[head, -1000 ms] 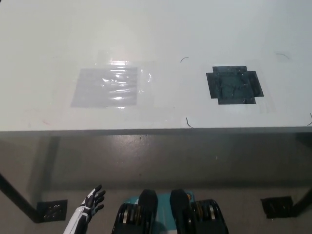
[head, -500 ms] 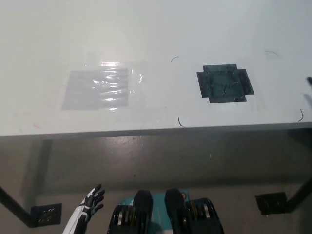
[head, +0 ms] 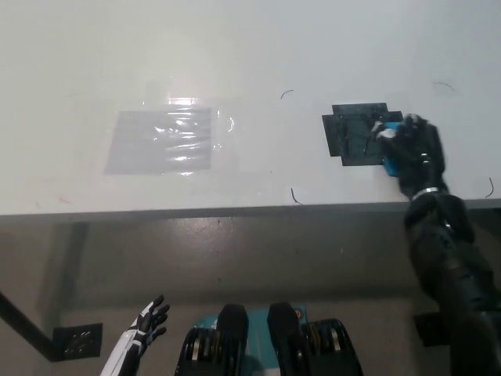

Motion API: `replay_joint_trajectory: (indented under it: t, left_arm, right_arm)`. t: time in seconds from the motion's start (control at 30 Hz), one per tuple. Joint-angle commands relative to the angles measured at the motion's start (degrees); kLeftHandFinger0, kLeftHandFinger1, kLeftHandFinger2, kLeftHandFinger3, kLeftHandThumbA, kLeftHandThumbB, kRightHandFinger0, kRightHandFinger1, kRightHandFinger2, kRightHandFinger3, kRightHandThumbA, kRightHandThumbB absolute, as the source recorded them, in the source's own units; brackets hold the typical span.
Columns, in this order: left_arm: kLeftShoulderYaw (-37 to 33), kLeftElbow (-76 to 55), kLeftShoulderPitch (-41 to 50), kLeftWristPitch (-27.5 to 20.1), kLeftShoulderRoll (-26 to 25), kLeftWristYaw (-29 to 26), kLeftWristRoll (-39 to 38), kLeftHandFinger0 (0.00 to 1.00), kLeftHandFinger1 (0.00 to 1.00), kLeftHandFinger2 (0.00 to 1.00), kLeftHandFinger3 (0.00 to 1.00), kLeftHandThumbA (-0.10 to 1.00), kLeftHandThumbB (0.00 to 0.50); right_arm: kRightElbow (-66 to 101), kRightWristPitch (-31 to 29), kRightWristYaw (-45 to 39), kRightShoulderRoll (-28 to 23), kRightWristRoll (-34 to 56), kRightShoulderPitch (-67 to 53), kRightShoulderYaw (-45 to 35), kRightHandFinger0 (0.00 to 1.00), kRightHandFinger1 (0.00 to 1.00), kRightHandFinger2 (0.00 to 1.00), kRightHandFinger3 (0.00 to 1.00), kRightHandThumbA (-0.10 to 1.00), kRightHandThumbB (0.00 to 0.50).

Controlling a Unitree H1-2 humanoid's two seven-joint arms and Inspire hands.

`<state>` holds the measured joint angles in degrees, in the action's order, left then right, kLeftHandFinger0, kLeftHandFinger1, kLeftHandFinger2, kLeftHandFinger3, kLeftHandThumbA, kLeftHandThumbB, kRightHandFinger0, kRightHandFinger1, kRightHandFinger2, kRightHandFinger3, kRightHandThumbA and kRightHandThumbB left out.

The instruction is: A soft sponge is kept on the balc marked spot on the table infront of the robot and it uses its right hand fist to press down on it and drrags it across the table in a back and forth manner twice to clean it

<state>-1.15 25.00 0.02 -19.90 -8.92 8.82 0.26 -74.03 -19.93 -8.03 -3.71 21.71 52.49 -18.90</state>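
The black marked spot (head: 354,135) is a dark taped patch on the white table (head: 258,63), right of centre. My black right hand (head: 413,147) lies over the spot's right edge, its arm rising past the table's front edge from the bottom right. Its fingers are curled over a blue sponge (head: 389,167). Only small blue bits of the sponge show at the hand's left side; the remainder is hidden under the hand. My white left hand (head: 147,321) hangs at the lower left, below table level, with its fingers spread and nothing in it.
A shiny clear taped rectangle (head: 163,141) lies on the table's left half. The table's front edge (head: 235,210) crosses the picture, with grey floor below it. Dark table feet (head: 77,341) stand on the floor at the lower left.
My right arm has come into view from the right, and its hand now rests on the black spot's right edge with the blue sponge under it. The camera shifted slightly. The left hand stayed put.
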Motion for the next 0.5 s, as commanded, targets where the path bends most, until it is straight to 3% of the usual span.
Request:
replay_joint_trajectory:
  t: [0.0, 0.23, 0.47]
  left_arm:
    - [-0.19, -0.96, -0.71, -0.79, -1.02, 0.01, 0.67, 1.00, 1.00, 1.00, 1.00, 1.00, 0.424]
    - [-0.04, -0.61, -0.60, -1.02, -0.85, 0.08, 0.38, 1.00, 1.00, 1.00, 1.00, 1.00, 0.412]
    - [-0.20, -0.55, -0.53, -0.91, -1.06, 0.30, 0.50, 1.00, 1.00, 1.00, 1.00, 1.00, 0.441]
  right_arm:
    - [-0.96, 4.20, -1.06, 3.57, -0.44, 0.08, 1.00, 0.00, 0.00, 0.00, 0.00, 1.00, 0.114]
    - [-1.09, 3.63, -0.58, 4.47, -0.73, -0.33, 1.40, 0.00, 0.00, 0.00, 0.00, 1.00, 0.111]
    - [-0.88, 3.95, -0.88, 4.51, -1.16, -0.66, 2.30, 0.00, 0.00, 0.00, 0.00, 1.00, 0.119]
